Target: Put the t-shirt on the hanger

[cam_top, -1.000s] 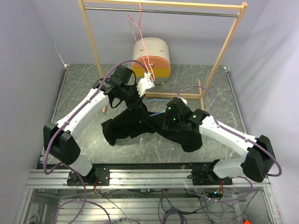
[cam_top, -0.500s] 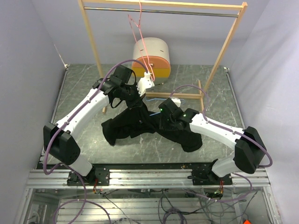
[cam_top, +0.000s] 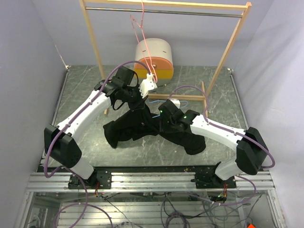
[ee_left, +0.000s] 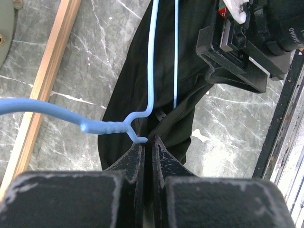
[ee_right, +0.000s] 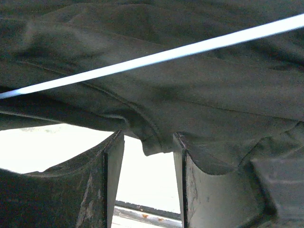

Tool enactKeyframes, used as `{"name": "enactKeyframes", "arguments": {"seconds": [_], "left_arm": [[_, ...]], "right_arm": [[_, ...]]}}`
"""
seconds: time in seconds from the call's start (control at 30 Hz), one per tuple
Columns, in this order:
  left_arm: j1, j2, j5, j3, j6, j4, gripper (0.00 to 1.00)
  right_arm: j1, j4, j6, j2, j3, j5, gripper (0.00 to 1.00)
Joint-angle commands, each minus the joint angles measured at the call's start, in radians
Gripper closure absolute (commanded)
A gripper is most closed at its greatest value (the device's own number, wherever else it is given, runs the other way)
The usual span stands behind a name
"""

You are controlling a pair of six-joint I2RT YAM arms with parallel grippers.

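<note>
The black t-shirt (cam_top: 127,132) lies bunched on the table between the arms. The light-blue hanger (ee_left: 151,57) lies along it, with its hook pointing left in the left wrist view. My left gripper (ee_left: 148,142) is shut on the hanger's wire just below its twisted neck, with black cloth around the tips; it also shows in the top view (cam_top: 141,101). My right gripper (ee_right: 148,142) is open above the t-shirt (ee_right: 199,99), and a fold of hem hangs between its fingertips. The hanger's wire (ee_right: 166,54) crosses above. From above, the right gripper (cam_top: 160,118) is at the shirt's middle.
A wooden garment rack (cam_top: 227,45) stands at the back, with a pink-red wire hanger (cam_top: 137,26) on its rail. A round cream and orange container (cam_top: 154,57) sits behind it. The rack's wooden foot bar (ee_left: 45,85) runs close to the hanger's hook.
My right gripper has moved left and a little farther away, lower over the shirt and closer to the left gripper. The left arm, the hanger and the shirt have barely moved.
</note>
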Motion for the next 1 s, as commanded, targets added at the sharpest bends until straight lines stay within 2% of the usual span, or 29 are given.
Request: {"name": "enactKeyframes", "arguments": {"seconds": [0.0,0.63,0.77,0.97], "left_arm": [[-0.003,-0.03,0.033,-0.014,-0.006,0.032,0.93],[0.003,-0.043,0.039,-0.025,-0.019,0.041,0.93],[0.007,-0.043,0.044,-0.025,-0.028,0.045,0.93],[0.007,-0.046,0.047,-0.031,-0.026,0.044,0.93]], "right_arm": [[0.015,0.006,-0.016,0.01,0.026,0.0,0.55],[0.027,-0.022,-0.023,0.072,-0.013,0.008,0.67],[0.032,-0.025,-0.021,0.073,-0.025,0.011,0.67],[0.045,-0.03,-0.022,0.083,-0.017,0.021,0.6]]}}
